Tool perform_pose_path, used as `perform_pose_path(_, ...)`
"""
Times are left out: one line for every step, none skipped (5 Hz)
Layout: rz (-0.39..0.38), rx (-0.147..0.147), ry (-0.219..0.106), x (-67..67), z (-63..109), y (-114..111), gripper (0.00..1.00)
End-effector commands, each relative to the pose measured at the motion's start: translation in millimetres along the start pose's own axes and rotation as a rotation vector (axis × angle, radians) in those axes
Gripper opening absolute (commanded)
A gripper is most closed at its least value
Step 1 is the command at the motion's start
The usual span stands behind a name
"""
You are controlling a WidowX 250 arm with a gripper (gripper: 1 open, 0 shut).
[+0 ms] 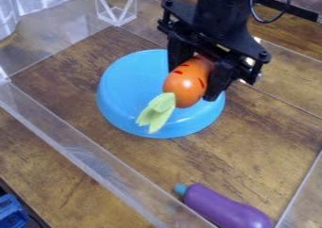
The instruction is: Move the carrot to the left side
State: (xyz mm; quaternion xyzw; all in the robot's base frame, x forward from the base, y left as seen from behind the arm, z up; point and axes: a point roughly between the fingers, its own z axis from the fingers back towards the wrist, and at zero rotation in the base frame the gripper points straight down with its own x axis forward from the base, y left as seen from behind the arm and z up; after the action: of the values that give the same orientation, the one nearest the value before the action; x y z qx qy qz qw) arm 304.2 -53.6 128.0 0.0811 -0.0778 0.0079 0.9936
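Wood-grain tabletop (75, 90) fills the scene, fenced by clear plastic walls (51, 128) along the left and near edges, with bare wood open on the left. Just right of that open area sits 1 blue plate (120, 95), round and shallow, near the middle of the enclosure.

Over the plate's right half hangs the carrot (186, 83), its orange body gripped and its light green leaves drooping down and to the left, their tips over the plate; whether they touch it I cannot tell. The pincer (195, 76) is clamped shut on the carrot's body, with the black fingers pressing either side of the orange part and the arm reaching down steeply from the far side. At the near right edge lies 1 purple eggplant (227, 208) with a green stem, well apart from everything else and no part of the job.

As I judge it, the carry step is in hand: the carrot is lifted and held, but it is not yet over the left side. The next move calls for travel leftward across the plate to the bare wood beyond its left rim, keeping the leaves clear of that rim, then a descent short of the plastic wall before the fingers part.
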Motion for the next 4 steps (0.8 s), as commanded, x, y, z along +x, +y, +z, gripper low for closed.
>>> perform_pose_path(0.007, -0.008, -0.049, 8.4, 8.5, 10, 0.0)
perform_pose_path(-0.006, -0.01, -0.051, 3.5, 6.9, 27, 0.0)
perform_pose_path(0.005, 0.002, -0.062, 2.5, 5.1, 63, 0.0)
perform_pose_path(0.041, 0.02, -0.068, 2.4, 8.1, 101, 0.0)
